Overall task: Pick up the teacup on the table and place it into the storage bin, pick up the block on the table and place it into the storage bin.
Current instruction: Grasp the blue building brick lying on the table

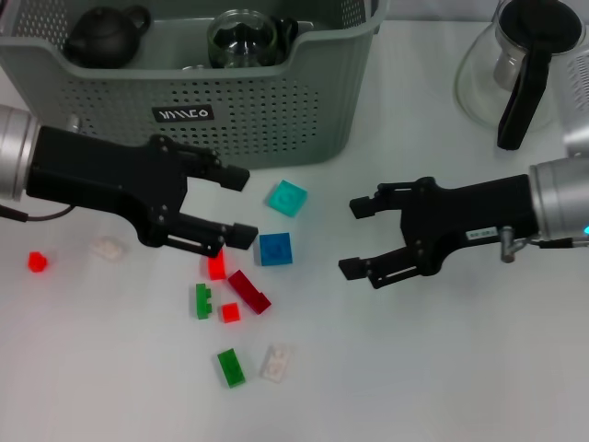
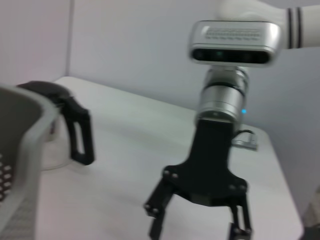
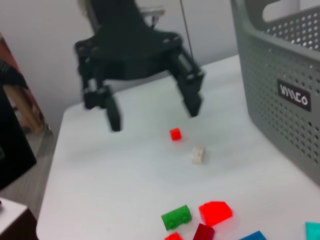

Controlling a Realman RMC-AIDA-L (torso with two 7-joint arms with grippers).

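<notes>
**Two open grippers hovering over scattered blocks in front of the storage bin**

At the far left of the white table, a small red block is lying alone, with a white block just to its right. The left gripper is reaching in from the left edge, its two black fingers spread wide and holding nothing. Its lower fingertip is sitting directly above a red block, though well clear of it.

Behind it, the storage bin — a grey-green perforated basket with a small black label — is standing at the back of the table. A dark teapot and a clear glass vessel are resting inside it.

In front of the bin, a loose cluster of blocks is lying near the middle: a green block, a dark red block, a small red square block, a blue block and a teal block nearest the bin. Closer to the robot are another green block and a pale white block.

To the right, the right gripper is extending in from the right edge, fingers also spread wide and empty, pointing toward the blue block but apart from it. At the far right rear, a clear glass pot with a black handle is standing beside the bin.
</notes>
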